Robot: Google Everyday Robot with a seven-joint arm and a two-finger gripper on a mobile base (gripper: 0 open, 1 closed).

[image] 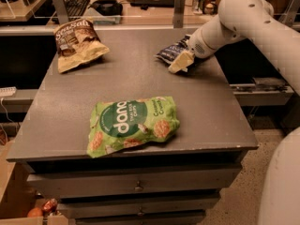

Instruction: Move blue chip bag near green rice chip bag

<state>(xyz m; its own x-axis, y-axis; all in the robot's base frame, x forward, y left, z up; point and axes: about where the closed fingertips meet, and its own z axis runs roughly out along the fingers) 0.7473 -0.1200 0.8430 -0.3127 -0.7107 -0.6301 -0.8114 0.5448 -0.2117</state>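
The blue chip bag (pixel 169 52), small, dark and crinkled, lies at the far right of the grey table top (pixel 211 111). My gripper (pixel 181 61), cream-coloured at the end of the white arm, reaches in from the right and sits on the bag's right front edge, touching it. The green rice chip bag (pixel 133 124) with white "dang" lettering lies flat near the table's front edge, left of centre, well apart from the blue bag.
A brown-and-yellow chip bag (pixel 75 43) lies at the far left corner of the table. Behind the table is a desk with a keyboard (pixel 77 3) and clutter. Drawers (pixel 136 186) sit below the table top.
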